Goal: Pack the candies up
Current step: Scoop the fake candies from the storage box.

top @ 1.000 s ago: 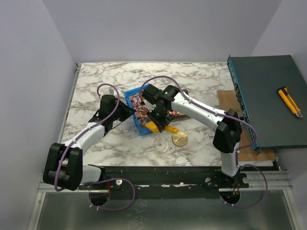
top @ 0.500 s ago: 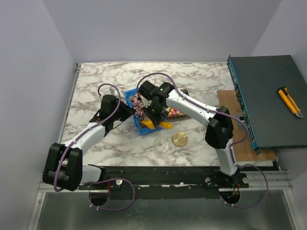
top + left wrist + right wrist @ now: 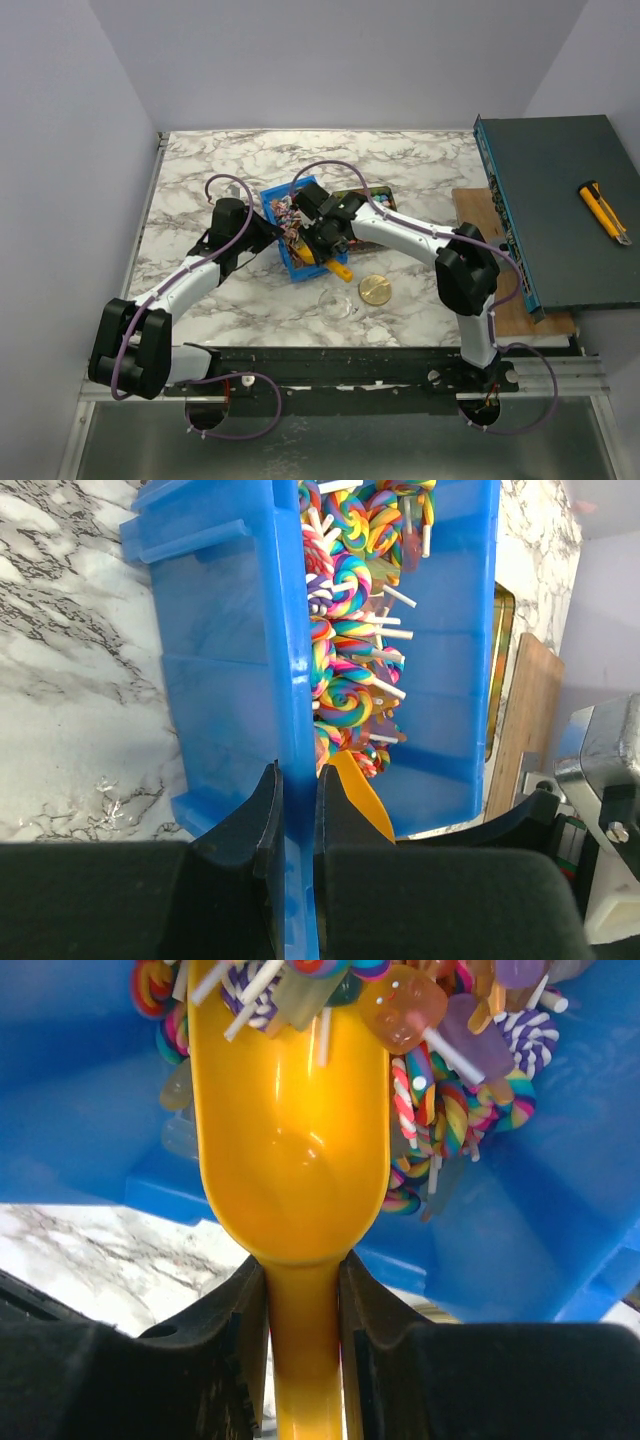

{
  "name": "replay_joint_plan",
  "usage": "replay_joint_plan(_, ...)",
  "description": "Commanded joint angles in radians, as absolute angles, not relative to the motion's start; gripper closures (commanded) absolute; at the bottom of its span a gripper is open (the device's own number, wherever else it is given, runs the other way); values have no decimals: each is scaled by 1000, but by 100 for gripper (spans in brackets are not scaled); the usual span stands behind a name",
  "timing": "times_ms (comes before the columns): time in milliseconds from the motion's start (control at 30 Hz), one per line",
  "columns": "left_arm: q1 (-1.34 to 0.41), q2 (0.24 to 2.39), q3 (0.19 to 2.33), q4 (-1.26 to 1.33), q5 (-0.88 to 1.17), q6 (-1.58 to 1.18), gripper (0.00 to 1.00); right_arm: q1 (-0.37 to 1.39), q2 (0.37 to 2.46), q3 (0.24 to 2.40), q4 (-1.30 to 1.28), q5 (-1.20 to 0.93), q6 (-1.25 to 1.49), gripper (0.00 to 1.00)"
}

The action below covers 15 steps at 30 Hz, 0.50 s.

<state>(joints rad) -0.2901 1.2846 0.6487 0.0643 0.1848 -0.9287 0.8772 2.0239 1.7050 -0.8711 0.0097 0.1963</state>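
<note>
From above, the blue bin (image 3: 296,268) lies on the marble table (image 3: 220,160) between the two arms, its long axis running slantwise from near-right to far-left. The candies (image 3: 290,218), swirled lollipops on white sticks, are heaped inside it. The left gripper (image 3: 272,237) meets the bin's left wall. The right gripper (image 3: 322,250) reaches in from the right with the yellow scoop (image 3: 338,269), whose handle pokes out over the bin's near end. This view also shows the gold lid (image 3: 375,290) and a clear glass vessel (image 3: 338,303) on the table near the bin, and a dark tray (image 3: 368,198) behind the right arm.

The left wrist view settles the grip: both fingers are pinched tight on the bin's side wall, one outside, one inside. The bin stretches straight away from the gripper, and the lollipop sticks point every which way. The scoop's rim peeps in at the near end.

The right wrist view shows the fingers closed snugly on the scoop's handle. The scoop points straight ahead into the heap, its bowl mostly bare, with a few lollipops resting across its far lip.
</note>
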Motion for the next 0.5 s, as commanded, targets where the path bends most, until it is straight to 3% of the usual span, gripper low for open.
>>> replay_joint_plan(0,-341,1290,644,15,276,-872,100,868,1993,1588,-546,115,256,99)
replay_joint_plan(467,-344,1311,657,2,270,-872,100,867,1905,1379,-161,166,258,99)
